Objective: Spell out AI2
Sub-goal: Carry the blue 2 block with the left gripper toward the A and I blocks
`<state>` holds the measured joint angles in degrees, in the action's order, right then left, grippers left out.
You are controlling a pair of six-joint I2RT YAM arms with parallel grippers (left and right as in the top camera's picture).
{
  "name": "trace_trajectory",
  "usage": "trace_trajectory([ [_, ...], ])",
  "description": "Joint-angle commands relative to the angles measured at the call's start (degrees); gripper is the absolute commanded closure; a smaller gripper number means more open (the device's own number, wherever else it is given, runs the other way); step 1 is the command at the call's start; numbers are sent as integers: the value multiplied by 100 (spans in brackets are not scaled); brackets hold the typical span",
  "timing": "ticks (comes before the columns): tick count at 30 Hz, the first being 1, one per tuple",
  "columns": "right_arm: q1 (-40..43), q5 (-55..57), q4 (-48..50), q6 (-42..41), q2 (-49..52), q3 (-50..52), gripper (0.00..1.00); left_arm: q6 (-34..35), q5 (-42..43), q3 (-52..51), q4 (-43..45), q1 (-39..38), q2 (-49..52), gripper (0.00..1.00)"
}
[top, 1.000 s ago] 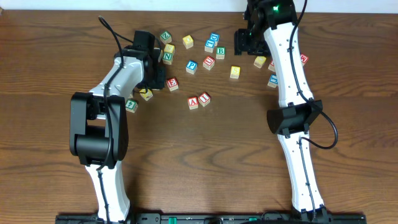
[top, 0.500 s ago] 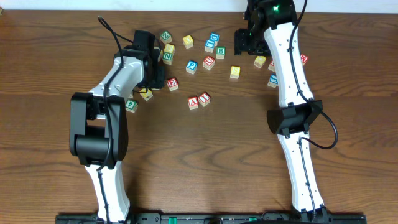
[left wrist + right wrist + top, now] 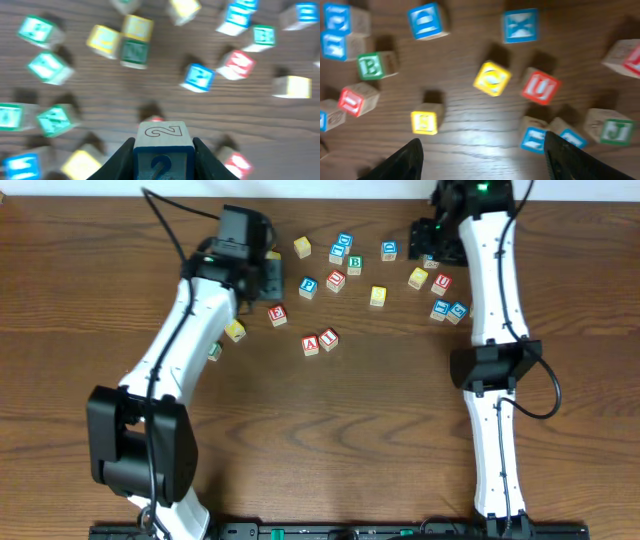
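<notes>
Nearest the arm bases on the table: A cube & I cube, both w/ red letters. They touch side by side, A on the left, reading "AI"; the row is a bit skewed.

Next out is the E cube, red letter, alone, left of and beyond the pair. Past that is the P cube, blue letter.

L gripper sits over the patch just left of P and beyond E, fingers clamped tight on the 2 cube. Wrist cam shows a blue "2" on the face toward the cam and an outlined "2" on the top face. One finger is on each side, cube upright, held above the scatter. Overhead hides the cube under the gripper. So 2 is well apart from the A/I pair, not in their row.

Further out, mid-table: B cube, green letter. Over to the right: U cube, red, & J cube, green. Other letters there are too blurred to read.

R gripper is far right near the table's back edge, fingers spread wide, nothing btwn them.
</notes>
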<state>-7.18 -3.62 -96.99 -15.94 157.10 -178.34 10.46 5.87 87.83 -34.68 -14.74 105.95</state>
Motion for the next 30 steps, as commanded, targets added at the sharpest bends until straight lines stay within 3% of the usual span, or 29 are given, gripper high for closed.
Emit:
trace_trajectory([
  [1,168,4,-33,-26,-240,-87,28,673,11,15,15,-466,109,70],
  [15,345,7,-33,2,-240,-87,28,1790,-101,15,767,-2070,935,70],
  [30,343,7,-33,37,-240,-85,27,2461,-850,13,671,-2284,1462,70],
])
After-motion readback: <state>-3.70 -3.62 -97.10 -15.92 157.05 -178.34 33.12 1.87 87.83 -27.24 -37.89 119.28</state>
